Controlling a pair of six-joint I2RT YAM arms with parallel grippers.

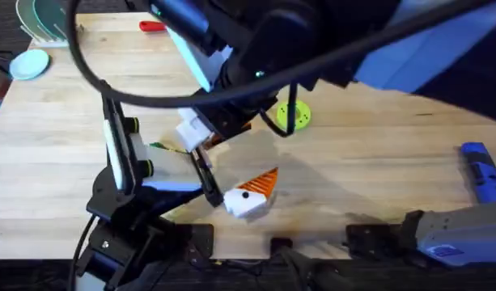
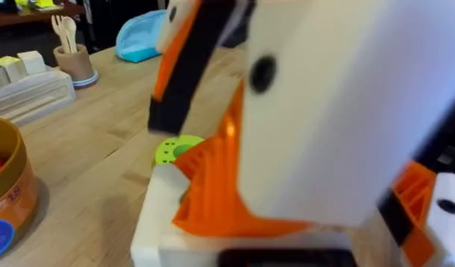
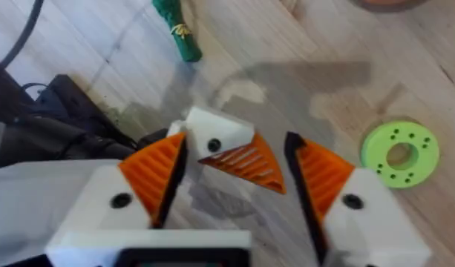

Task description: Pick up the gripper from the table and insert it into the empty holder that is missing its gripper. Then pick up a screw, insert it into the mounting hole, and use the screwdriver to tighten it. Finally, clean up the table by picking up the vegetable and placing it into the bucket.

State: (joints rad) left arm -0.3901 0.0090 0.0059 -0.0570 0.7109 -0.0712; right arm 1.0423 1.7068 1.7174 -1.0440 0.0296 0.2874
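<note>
Insertion looks to be the step in hand, and close to done. From overhead, the orange gripper (image 1: pixel 262 182) sits on the white holder (image 1: pixel 246 204) near the front of the table (image 1: pixel 377 162), just beside the left gripper (image 1: pixel 211 192). The right arm looms dark over the middle. The blue screwdriver (image 1: pixel 481 171) lies well apart at the right edge, and the vegetable (image 1: pixel 160 146) pokes out by the left arm.

In the left wrist view, white and orange parts crowd the lens, so I cannot tell whether that gripper clamps anything. The bucket (image 2: pixel 8 185) stands off to one side.

In the right wrist view, the right gripper (image 3: pixel 234 141) is spread wide, with holder and orange wedge between its pads (image 3: pixel 156 174). One pad is close against the white block and the other stands clear. A dark mounting hole faces up. I'd judge the next move calls for checking the seating, backing off, then finding a screw; I can't make one out.
</note>
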